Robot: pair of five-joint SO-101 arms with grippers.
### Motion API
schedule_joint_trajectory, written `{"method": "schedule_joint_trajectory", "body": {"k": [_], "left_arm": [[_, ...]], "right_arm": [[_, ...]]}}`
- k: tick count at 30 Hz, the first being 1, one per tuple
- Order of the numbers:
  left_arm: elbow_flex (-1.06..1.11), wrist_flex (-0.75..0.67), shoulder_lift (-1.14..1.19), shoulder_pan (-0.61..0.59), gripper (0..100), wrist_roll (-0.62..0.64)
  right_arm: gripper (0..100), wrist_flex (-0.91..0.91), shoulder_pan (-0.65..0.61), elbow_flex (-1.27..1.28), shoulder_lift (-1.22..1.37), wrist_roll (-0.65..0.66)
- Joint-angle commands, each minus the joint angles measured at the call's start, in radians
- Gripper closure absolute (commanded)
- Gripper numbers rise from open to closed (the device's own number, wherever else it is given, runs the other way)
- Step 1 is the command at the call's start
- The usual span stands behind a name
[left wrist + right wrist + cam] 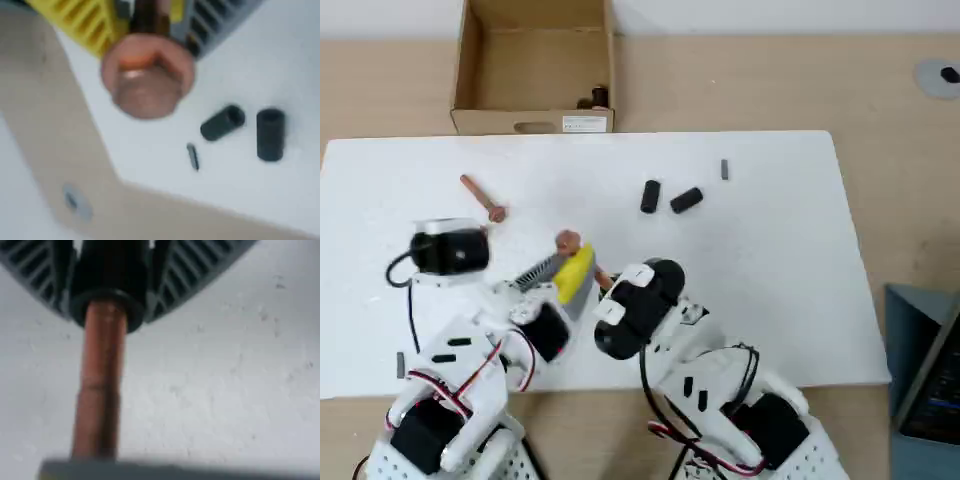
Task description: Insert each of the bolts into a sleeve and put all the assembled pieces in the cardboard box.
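The left hand [150,17] is clamped on a copper bolt [147,80] just below its head, with a yellow finger [82,25] on one side of the shaft and a grey finger [220,25] on the other. The right hand [107,300] is clenched around a black sleeve [112,265], and the copper bolt's shaft enters that sleeve's open end, so the 2 hands meet on 1 piece. In the high view this pair sits over the white mat [770,280], well apart from the cardboard box [466,70] and straight out from its labelled front wall, on the arms' side. A loose bolt [480,195] lies on the mat nearer the cardboard box, out from the front corner on the left arm's side. 2 loose sleeves [650,196] lie near each other but not touching, out from the box's other front corner, toward the right arm's side. A small grey pin [724,170] lies past them, farther from the box. Inside the cardboard box, a dark piece [597,97] rests in the front corner beside the label. The mat covers part of a wooden tabletop [880,100], and the box stands on the wood at the mat's far edge.
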Motion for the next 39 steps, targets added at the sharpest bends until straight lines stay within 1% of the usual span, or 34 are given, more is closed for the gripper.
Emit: {"method": "schedule_joint_trajectory", "body": {"k": [1,4,8,13,15,17,19,21,29,36,38,39], "left_arm": [[-0.002,0.071,0.001,0.115,100,-0.077],[-0.002,0.112,0.001,0.158,100,-0.129],[0.0,0.143,0.001,0.164,100,-0.181],[0.012,0.157,0.001,0.155,99,-0.189],[0.008,0.157,0.001,0.155,95,-0.183],[0.008,0.163,0.001,0.15,87,-0.181],[0.005,0.184,0.001,0.117,81,-0.181],[0.003,0.207,0.001,0.072,79,-0.186],[-0.115,0.284,0.001,-0.049,79,-0.189],[-0.209,0.288,0.001,-0.187,79,-0.19],[-0.207,0.284,0.001,-0.245,82,-0.207],[-0.206,0.282,0.001,-0.279,86,-0.232]], "right_arm": [[98.9,-0.028,-0.013,-0.07,-0.131,0.008],[98.9,-0.028,-0.013,-0.07,-0.131,0.008],[98.9,-0.028,-0.013,-0.07,-0.131,0.008],[98.9,-0.026,-0.013,-0.068,-0.131,0.008],[98.9,-0.026,-0.013,-0.068,-0.131,0.008],[98.9,-0.026,-0.013,-0.068,-0.131,0.008],[98.9,-0.026,-0.013,-0.068,-0.131,0.008],[98.9,-0.026,-0.013,-0.068,-0.131,0.008],[98.9,-0.026,-0.01,-0.062,-0.131,0.006],[98.9,-0.025,-0.008,-0.061,-0.128,0.003],[98.9,-0.025,-0.008,-0.059,-0.124,0.003],[98.9,-0.021,-0.007,-0.059,-0.124,0.002]]}}
